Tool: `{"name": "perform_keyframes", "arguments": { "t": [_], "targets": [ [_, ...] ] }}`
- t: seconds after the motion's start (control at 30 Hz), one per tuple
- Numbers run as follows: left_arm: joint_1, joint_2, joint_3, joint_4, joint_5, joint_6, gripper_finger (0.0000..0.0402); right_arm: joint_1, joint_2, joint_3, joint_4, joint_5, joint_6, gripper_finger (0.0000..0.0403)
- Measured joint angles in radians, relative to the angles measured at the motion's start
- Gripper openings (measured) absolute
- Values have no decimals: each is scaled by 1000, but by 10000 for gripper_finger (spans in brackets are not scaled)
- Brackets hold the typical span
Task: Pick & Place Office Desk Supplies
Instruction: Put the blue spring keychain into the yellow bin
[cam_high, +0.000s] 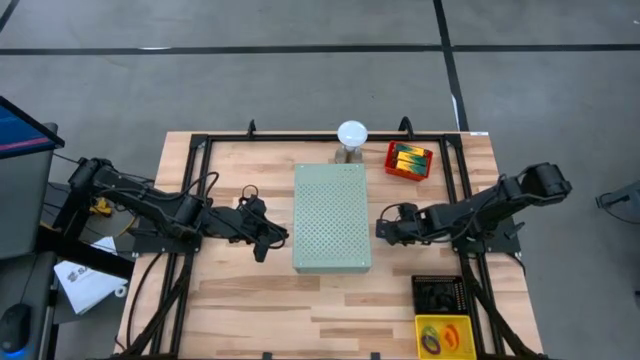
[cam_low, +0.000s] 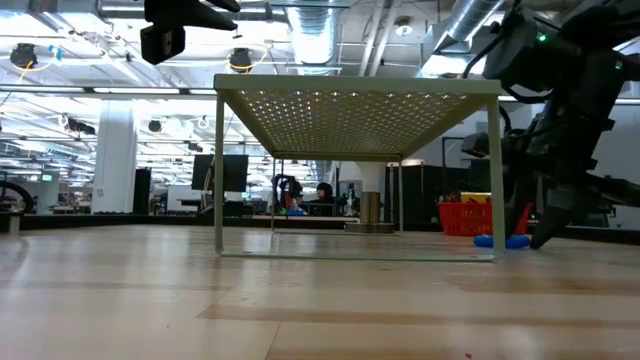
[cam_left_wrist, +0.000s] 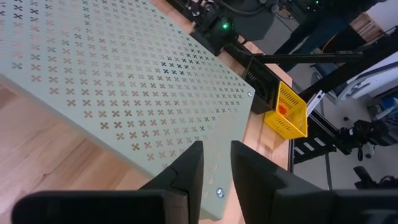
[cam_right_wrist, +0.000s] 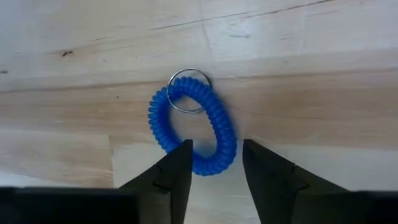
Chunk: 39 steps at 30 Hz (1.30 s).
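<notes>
A blue coil band (cam_right_wrist: 225, 127) with a metal ring lies flat on the wooden table; the low view shows the band (cam_low: 498, 240) beside the right leg of the pale-green perforated board (cam_high: 332, 218). My right gripper (cam_right_wrist: 217, 146) points down over it, open, its fingers standing either side of the loop's near arc; whether they touch it, I cannot tell. In the high view my right gripper (cam_high: 383, 226) is just right of the board. My left gripper (cam_left_wrist: 216, 149) hangs open and empty, high above the board's left edge (cam_high: 268, 238).
A red basket (cam_high: 408, 160) with yellow-green boxes stands at the far right, next to a white dome (cam_high: 351, 133). A black tray (cam_high: 438, 292) and a yellow tray (cam_high: 445, 335) holding bands sit at the near right. Bare wood lies near the table's front.
</notes>
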Motion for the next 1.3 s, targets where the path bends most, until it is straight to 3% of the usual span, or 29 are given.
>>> {"name": "perform_keyframes", "arguments": {
  "t": [0.5, 0.7, 0.93, 1.3],
  "targets": [
    [0, 0, 0, -1, -4, 2, 76, -5, 21, 7, -52, -8, 16, 9],
    [0, 0, 0, 0, -4, 4, 76, 26, 1, 16, -82, 46, 38, 4],
    [0, 0, 0, -1, -3, 7, 76, 108, 1, 158, -381, 131, 76, 1],
    [0, 0, 0, -2, -3, 19, 76, 275, -1, 411, -708, 198, 169, 0]
  ]
}}
